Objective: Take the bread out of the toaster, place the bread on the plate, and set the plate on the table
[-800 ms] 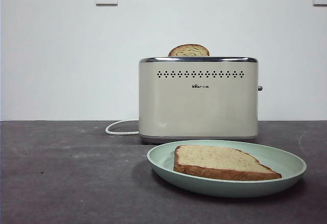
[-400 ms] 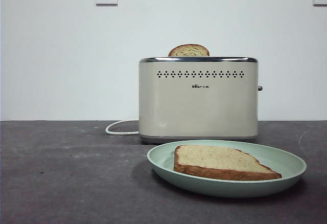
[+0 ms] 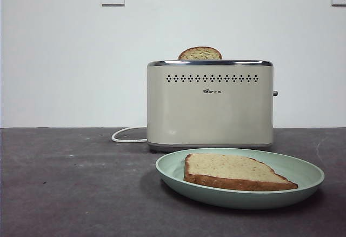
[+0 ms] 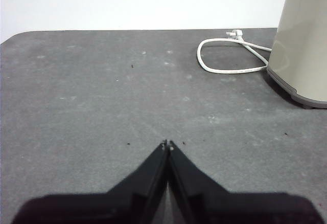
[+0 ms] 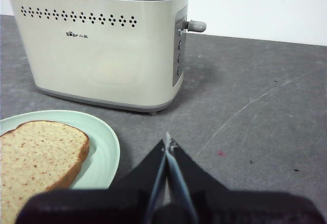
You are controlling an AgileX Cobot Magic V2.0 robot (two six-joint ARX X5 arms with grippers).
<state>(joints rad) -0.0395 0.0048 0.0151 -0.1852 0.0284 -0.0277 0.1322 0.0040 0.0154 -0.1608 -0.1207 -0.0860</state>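
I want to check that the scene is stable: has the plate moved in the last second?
No. In the front view the plate sits in the same spot before the toaster, its rim overlapping the toaster's base exactly as earlier.

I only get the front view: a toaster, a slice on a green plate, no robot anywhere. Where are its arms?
Observer: The left end effector hangs shut over bare table, on the side of the toaster where the cord lies.
Operator: And the other one?
Observer: The right end effector is shut too, low beside the plate, on the toaster's lever side.
Operator: Any controls on that end?
Observer: Yes, a column of small buttons runs down the end face below the lever.
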